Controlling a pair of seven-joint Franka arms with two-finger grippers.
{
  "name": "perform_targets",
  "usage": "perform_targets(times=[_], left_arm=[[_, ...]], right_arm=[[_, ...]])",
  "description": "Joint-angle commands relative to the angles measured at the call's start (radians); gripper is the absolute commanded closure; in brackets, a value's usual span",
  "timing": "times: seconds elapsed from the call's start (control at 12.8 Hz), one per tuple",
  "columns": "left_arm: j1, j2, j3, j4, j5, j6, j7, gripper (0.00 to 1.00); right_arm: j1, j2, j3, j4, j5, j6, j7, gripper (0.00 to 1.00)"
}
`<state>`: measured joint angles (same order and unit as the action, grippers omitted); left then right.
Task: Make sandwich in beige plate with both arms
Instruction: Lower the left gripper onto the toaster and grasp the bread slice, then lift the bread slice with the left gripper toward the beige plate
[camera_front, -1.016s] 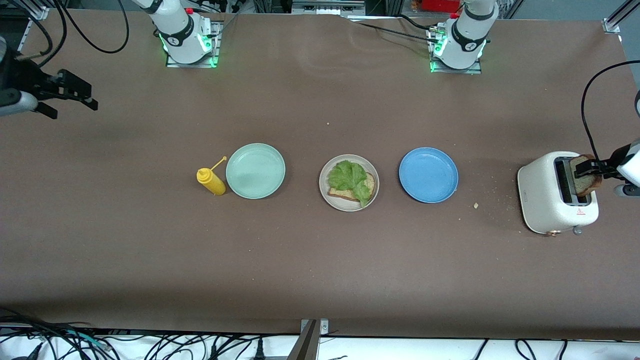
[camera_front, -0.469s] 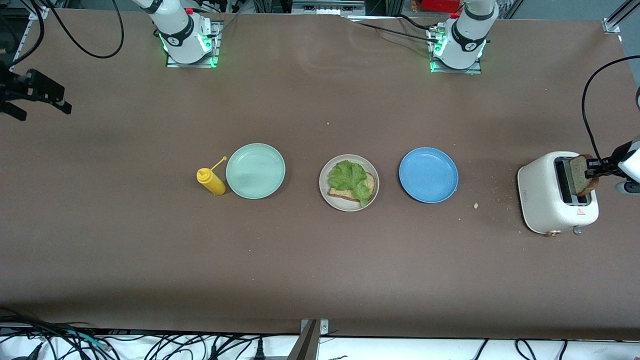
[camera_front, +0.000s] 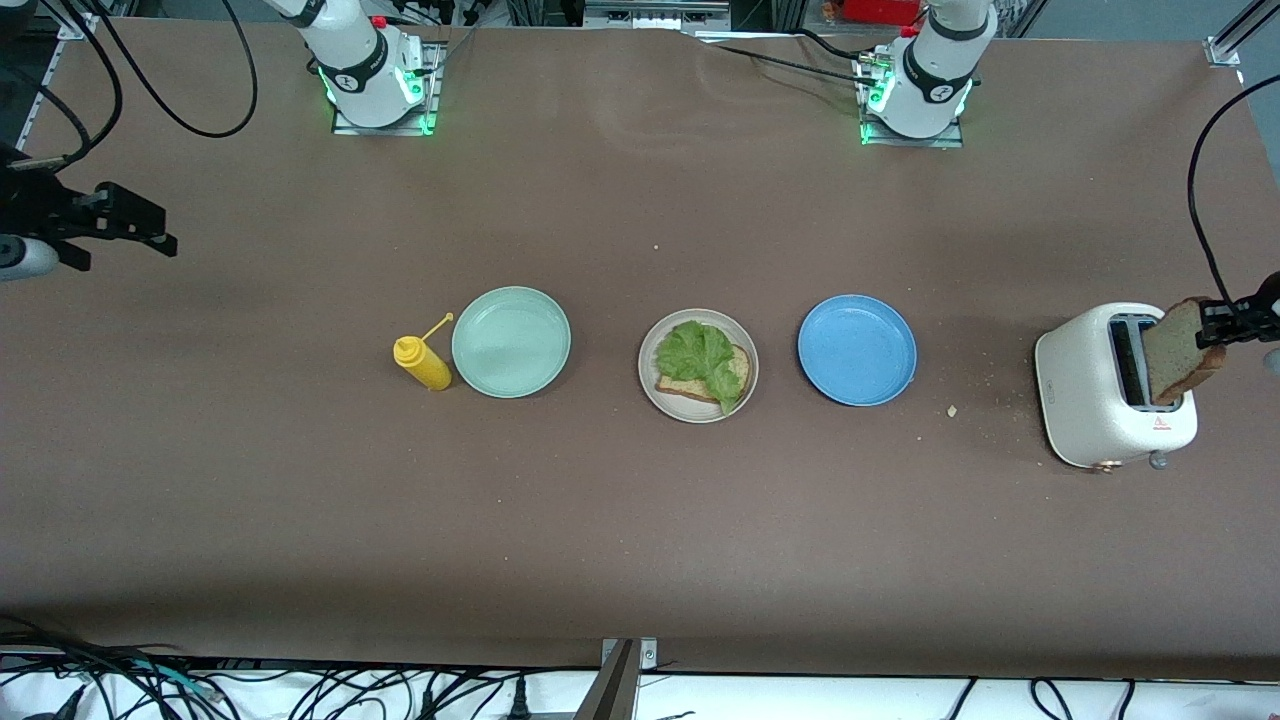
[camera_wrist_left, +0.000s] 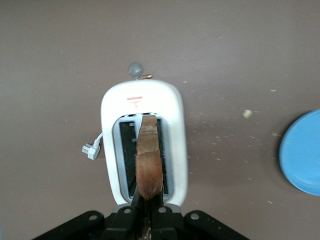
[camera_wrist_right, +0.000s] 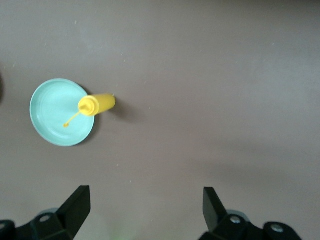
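Lettuce (camera_front: 703, 357) on bread (camera_front: 700, 383) on plate (camera_front: 650, 385)

A: What stood on the brown counter (camera_front: 640, 540)?

B: A mint-green plate (camera_front: 511, 342) lay toward the right arm's end, with a yellow squeeze bottle (camera_front: 422, 363) just beside it, its cap hanging off on a thin strap.

A: And toward the left arm's end?

B: A blue plate (camera_front: 857, 350) lay there, then a white two-slot toaster (camera_front: 1100, 395) well apart from it. Crumbs (camera_front: 952, 410) were scattered between them. The toaster's plug (camera_wrist_left: 91, 149) lay loose beside it.

Glossy white toaster (camera_front: 1105, 390) on matt brown table (camera_front: 640, 540).
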<state>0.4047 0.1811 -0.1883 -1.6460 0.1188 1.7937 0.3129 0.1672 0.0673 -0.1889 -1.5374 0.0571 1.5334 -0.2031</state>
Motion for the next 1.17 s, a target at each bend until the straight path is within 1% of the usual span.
perform_targets(times=[0.0,0.16,0.31,0.47,0.62,0.7,0.78,0.86,0.94,1.09], left_arm=[[-0.004,0.008,-0.092,0.101,0.005,-0.143,-0.004,1.00],[-0.006,0.017,-0.178,0.100,-0.007,-0.163,-0.008,1.00],[-0.012,0.043,-0.250,0.098,-0.109,-0.175,-0.035,1.00],[-0.065,0.078,-0.257,0.098,-0.233,-0.183,-0.108,1.00],[-0.086,0.133,-0.257,0.098,-0.437,-0.183,-0.213,1.00],[-0.087,0.170,-0.257,0.100,-0.529,-0.181,-0.212,1.00],[-0.089,0.216,-0.257,0.101,-0.620,-0.178,-0.207,1.00],[-0.092,0.254,-0.257,0.101,-0.702,-0.174,-0.196,1.00],[-0.111,0.291,-0.257,0.101,-0.772,-0.166,-0.163,1.00],[-0.148,0.375,-0.257,0.101,-0.875,-0.116,-0.083,1.00]], right_arm=[[-0.002,0.014,-0.003,0.033,-0.026,-0.041,0.004,0.00],[0.000,0.014,-0.003,0.033,-0.029,-0.058,0.002,0.00],[-0.002,0.012,-0.004,0.036,-0.029,-0.085,0.001,0.00],[0.005,0.016,-0.003,0.036,-0.028,-0.082,0.004,0.00],[0.005,0.022,-0.001,0.039,-0.026,-0.072,-0.004,0.00],[0.006,0.031,0.000,0.042,-0.022,-0.059,-0.024,0.00],[0.005,0.067,0.000,0.046,-0.013,-0.061,-0.030,0.00],[0.005,0.068,0.000,0.046,-0.016,-0.056,-0.044,0.00],[0.005,0.066,-0.001,0.051,-0.017,-0.053,-0.071,0.00],[0.002,0.068,-0.003,0.078,-0.023,-0.053,-0.076,0.00]])
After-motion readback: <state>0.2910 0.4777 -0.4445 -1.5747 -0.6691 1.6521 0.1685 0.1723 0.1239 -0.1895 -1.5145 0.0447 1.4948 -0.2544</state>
